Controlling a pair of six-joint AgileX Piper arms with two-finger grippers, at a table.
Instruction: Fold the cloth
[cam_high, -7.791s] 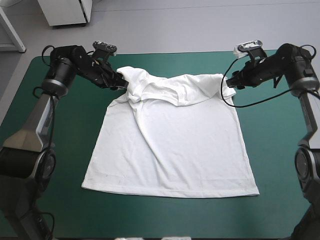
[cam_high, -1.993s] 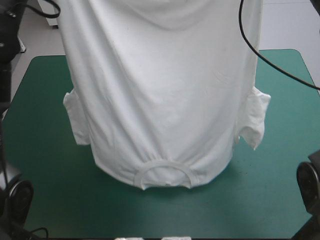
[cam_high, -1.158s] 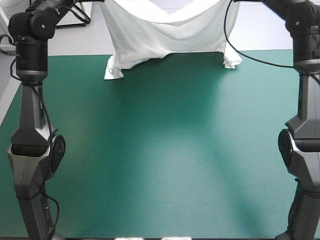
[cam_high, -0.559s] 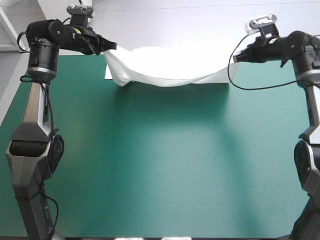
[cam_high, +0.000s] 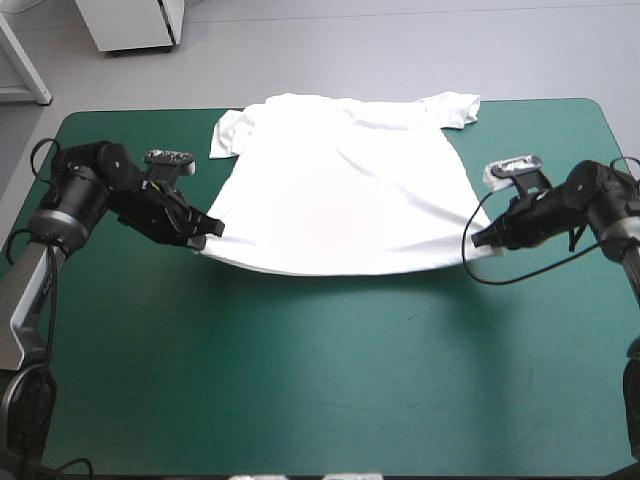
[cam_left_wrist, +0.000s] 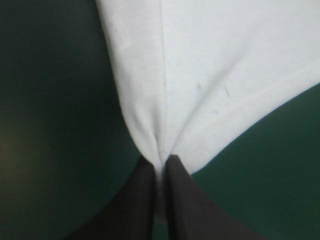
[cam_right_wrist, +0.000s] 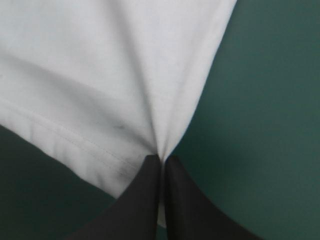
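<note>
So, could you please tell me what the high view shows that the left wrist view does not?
Only the high view shows the whole T-shirt, sleeves toward the table's far edge, and the right gripper shut on one near corner. Only the left wrist view shows the hem stitching and creases fanning from the grip. Both show the left gripper shut on the other corner.

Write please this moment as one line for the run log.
T-shirt: spread, sleeves toward far edge of table | left claw: shut on near hem corner | right claw: shut on other hem corner
</note>
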